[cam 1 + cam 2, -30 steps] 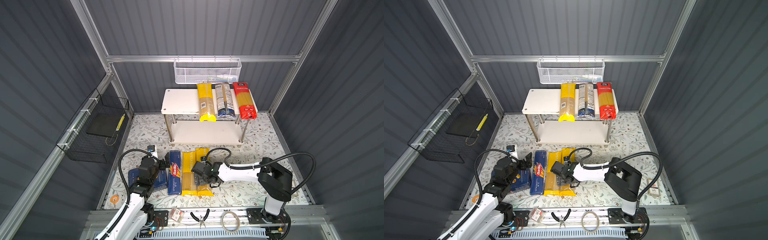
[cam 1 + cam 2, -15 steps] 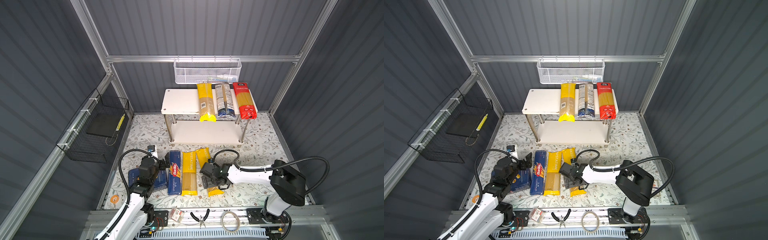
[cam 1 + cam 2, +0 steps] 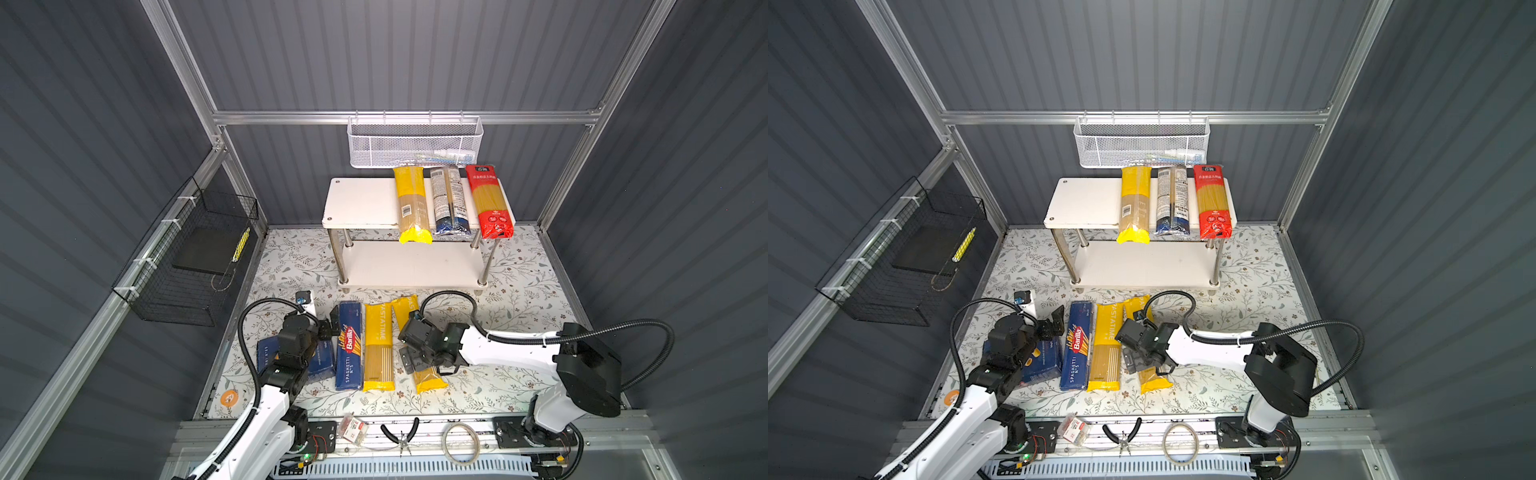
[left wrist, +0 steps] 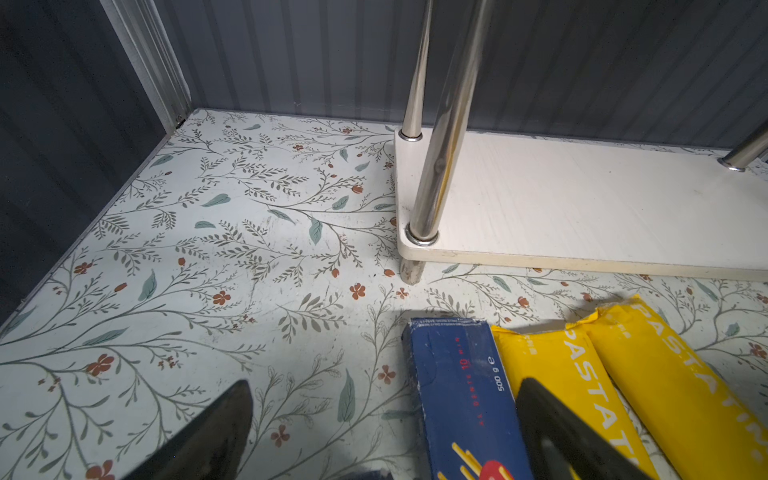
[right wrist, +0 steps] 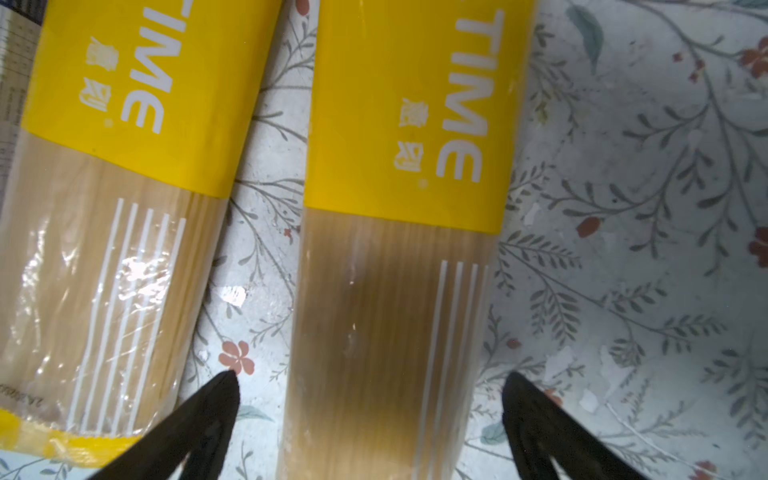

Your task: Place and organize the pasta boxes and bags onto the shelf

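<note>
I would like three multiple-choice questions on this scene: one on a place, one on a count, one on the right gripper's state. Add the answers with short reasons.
1. Where does the red bag lie?
A. on the top board of the shelf
B. on its lower board
C. in the white basket

2. How many yellow bags lie on the floor?
A. one
B. two
C. four

3. How is the right gripper?
A. shut on a blue box
B. open, astride a yellow bag
C. shut on nothing

Answers: 1 A, it rests on the top board. 2 B, both top views show two side by side. 3 B, the right wrist view shows it spread wide, the bag between.
</note>
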You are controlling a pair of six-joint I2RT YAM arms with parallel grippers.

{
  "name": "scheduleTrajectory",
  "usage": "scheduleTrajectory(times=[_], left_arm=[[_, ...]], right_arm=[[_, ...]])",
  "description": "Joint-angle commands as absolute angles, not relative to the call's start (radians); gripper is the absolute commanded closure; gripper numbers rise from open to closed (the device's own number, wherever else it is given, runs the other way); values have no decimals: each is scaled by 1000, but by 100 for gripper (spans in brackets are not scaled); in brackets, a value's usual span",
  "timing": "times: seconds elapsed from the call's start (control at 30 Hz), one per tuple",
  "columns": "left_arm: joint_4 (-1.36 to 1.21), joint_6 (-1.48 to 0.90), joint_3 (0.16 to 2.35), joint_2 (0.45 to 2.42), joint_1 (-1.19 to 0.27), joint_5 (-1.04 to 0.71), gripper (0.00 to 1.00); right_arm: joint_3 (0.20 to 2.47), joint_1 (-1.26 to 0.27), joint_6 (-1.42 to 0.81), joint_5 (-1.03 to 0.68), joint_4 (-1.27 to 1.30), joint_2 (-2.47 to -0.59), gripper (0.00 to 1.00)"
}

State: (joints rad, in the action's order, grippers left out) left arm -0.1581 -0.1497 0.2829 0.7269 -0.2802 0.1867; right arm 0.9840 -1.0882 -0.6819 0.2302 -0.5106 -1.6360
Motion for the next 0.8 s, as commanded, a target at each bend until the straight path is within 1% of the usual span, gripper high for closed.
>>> scheduleTrajectory(times=[0.0, 0.4, 0.63, 0.77], left_arm=[[-164, -149, 292, 729, -280, 179, 1], [-166, -144, 291, 727, -281, 170, 1], [-164, -144, 291, 726, -280, 170, 1], [-166, -144, 291, 728, -281, 171, 1]], right_arm=[[1001, -1090, -669, 252, -560, -1680, 1], [1019, -1089, -678, 272, -602, -1750, 1], [996, -1092, -689, 222, -542, -1766, 1], [991, -1092, -692, 226, -544, -1774, 1]])
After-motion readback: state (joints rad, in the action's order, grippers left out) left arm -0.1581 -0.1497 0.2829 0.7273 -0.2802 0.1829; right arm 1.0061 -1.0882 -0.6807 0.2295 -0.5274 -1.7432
